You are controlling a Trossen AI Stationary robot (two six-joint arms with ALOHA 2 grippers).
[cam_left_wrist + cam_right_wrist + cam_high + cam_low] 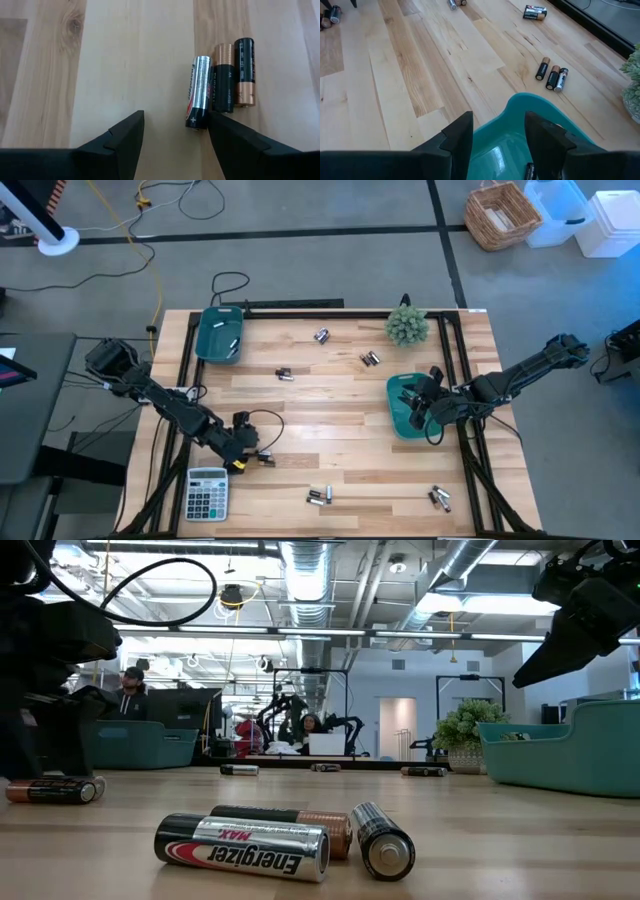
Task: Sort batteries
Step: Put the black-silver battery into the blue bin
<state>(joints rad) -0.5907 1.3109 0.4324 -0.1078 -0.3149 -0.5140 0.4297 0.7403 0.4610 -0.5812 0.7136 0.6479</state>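
My left gripper (175, 131) is open, low over the wood near the table's near-left part (241, 444). Three batteries lie side by side just past its fingertips: a silver one (198, 92) and two dark, copper-ended ones (224, 77) (244, 71). The silver one's end lies close to one fingertip (216, 122); whether they touch does not show. My right gripper (497, 127) is open above the right teal bin (400, 420), fingers pointing into it. More batteries lie scattered in small groups (322, 335) (370, 358) (284, 373) (318, 496) (440, 498).
A second teal bin (220, 332), holding batteries, sits at the far left. The grey calculator (207, 492) lies at the near-left corner beside my left gripper. A small green plant (407, 326) stands at the far edge. Bare wood lies in the table's middle.
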